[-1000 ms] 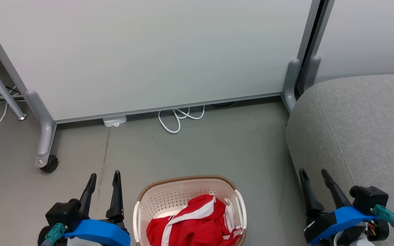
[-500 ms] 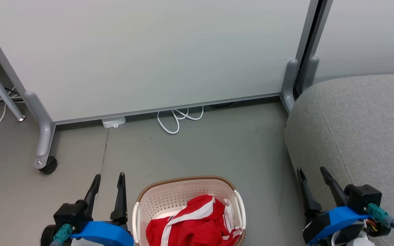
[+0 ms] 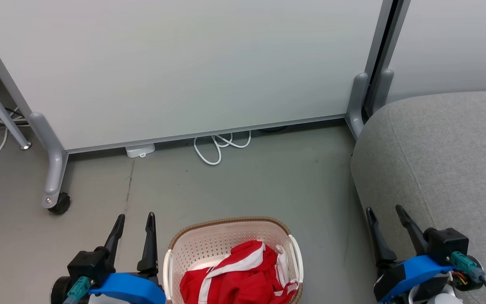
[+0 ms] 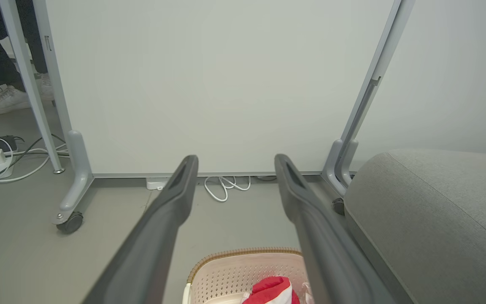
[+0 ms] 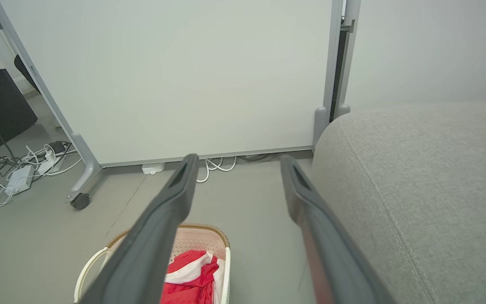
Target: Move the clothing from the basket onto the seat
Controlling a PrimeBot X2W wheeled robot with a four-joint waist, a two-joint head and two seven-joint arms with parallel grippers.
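Jaws wide on both: left gripper point(image 3: 136, 216) at lower left of the head view, right gripper point(image 3: 384, 209) at lower right, each holding nothing. Clothing point(image 3: 234, 278), red with white bands, lies bunched in the basket point(image 3: 226, 220) at bottom centre, on the floor between the 2 grippers. Seat point(image 3: 449, 152) takes the right side, no garment on the part in view. Task looks unstarted: nothing grasped, every piece left to lift out and set on the seat.

red-white clothing point(image 3: 243, 276); cream basket point(image 3: 226, 238); grey seat point(image 3: 449, 156)
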